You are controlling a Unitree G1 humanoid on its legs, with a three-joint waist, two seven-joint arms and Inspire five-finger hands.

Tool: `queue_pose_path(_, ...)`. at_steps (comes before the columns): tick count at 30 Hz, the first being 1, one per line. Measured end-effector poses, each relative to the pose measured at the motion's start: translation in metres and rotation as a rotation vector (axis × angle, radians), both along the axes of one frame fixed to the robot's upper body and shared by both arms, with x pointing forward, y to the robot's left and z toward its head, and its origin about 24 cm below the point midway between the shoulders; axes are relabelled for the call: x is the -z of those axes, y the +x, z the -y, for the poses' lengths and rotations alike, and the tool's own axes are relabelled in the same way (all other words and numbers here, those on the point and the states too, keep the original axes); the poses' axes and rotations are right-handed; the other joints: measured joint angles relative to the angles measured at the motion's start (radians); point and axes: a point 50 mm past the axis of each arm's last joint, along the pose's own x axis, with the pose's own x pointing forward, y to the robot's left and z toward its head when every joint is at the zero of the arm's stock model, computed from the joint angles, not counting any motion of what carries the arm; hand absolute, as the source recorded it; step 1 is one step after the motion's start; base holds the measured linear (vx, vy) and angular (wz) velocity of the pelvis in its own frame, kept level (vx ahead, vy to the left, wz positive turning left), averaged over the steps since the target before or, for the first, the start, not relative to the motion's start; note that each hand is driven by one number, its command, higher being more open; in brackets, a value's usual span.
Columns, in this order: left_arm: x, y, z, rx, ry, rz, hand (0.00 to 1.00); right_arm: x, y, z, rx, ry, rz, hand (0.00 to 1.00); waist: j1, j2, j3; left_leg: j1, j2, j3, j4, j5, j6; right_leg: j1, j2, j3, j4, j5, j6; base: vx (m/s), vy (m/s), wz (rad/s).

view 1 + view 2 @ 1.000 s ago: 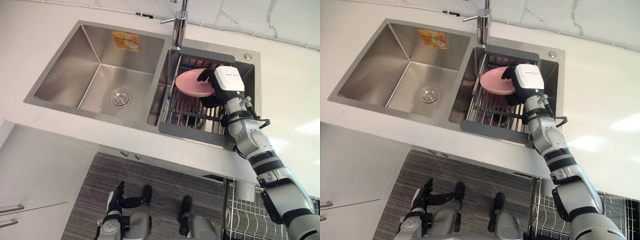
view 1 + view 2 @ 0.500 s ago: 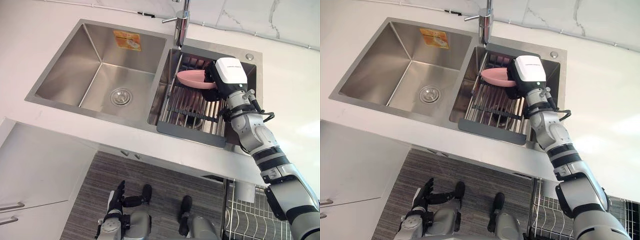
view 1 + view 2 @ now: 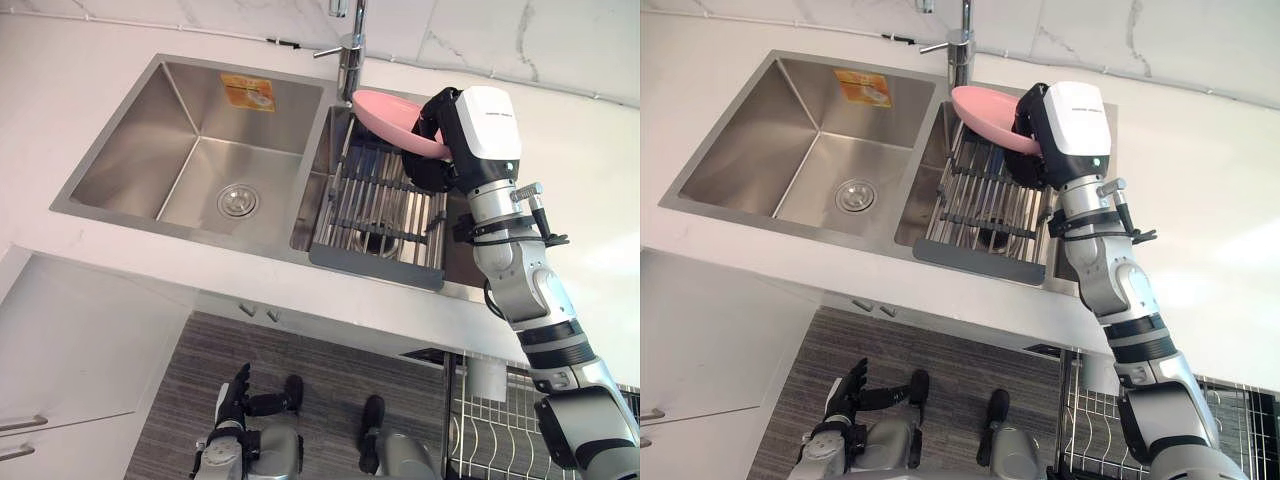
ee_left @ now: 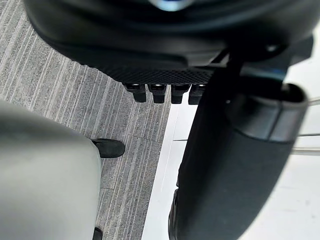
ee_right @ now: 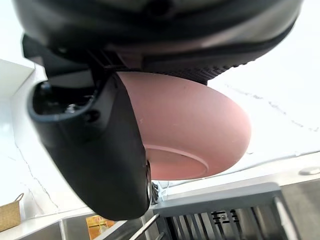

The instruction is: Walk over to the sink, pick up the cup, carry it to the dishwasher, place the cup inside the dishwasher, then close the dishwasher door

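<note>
The robot's right hand point(image 3: 447, 150) grips a pink shallow bowl point(image 3: 386, 114) by its rim over the right basin of a stainless steel double sink point(image 3: 130, 140). The dark fingers curl over the bowl's upper edge while the thumb point(image 5: 100, 150) presses against its underside, where the round foot ring shows. The bowl is tilted and hangs in the air, clear of the grey-framed metal drying rack point(image 3: 375, 215) that spans the right basin. It sits above the rack's far end, just beside the base of the chrome tap point(image 3: 350, 60). The silver-grey arm reaches up to it from the lower right, across the white countertop point(image 3: 60, 80).

The left basin holds a round steel drain point(image 3: 238, 201) in its floor and a yellow-orange sticker point(image 3: 250, 92) on its back wall. A white cabinet front point(image 3: 80, 340) stands below the counter on the left.

The left hand point(image 3: 232, 395) hangs low above the grey striped floor point(image 3: 320, 370), well apart from the sink, with its fingers loosely extended and nothing in its grasp. At the lower right corner, beneath the counter's edge, part of a wire dishwasher rack point(image 3: 500, 435) juts out over the floor.
</note>
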Motion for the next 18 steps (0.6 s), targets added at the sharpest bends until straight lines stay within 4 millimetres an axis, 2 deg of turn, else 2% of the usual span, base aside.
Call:
queue_pose_path(10, 0.004, -0.007, -0.004, 0.014, 0.02, -0.041, 1.0, 0.009, -0.036, 0.011, -0.007, 0.076, 0.045, 0.0, -0.039, -0.015, -0.009, 0.067, 0.002, 0.03, 0.0, -0.012, 0.002, 0.054, 0.003, 0.03, -0.01, 0.0, 0.001, 0.01, 0.007, -0.1)
queue_pose_path(13, 0.006, -0.01, -0.006, 0.008, 0.025, -0.059, 1.0, 0.012, -0.055, 0.017, 0.0, 0.12, 0.068, 0.0, -0.045, -0.027, -0.021, 0.101, 0.007, 0.05, 0.0, -0.025, -0.001, 0.082, 0.009, 0.051, -0.02, 0.001, 0.001, 0.03, -0.002, -0.18)
queue_pose_path(18, 0.012, -0.019, -0.007, 0.021, 0.036, -0.115, 1.0, 0.017, -0.085, 0.015, -0.02, 0.16, 0.116, 0.0, -0.083, -0.034, -0.055, 0.153, 0.012, 0.077, 0.0, -0.042, -0.002, 0.124, 0.015, 0.078, -0.033, 0.001, 0.001, 0.03, -0.005, -0.17)
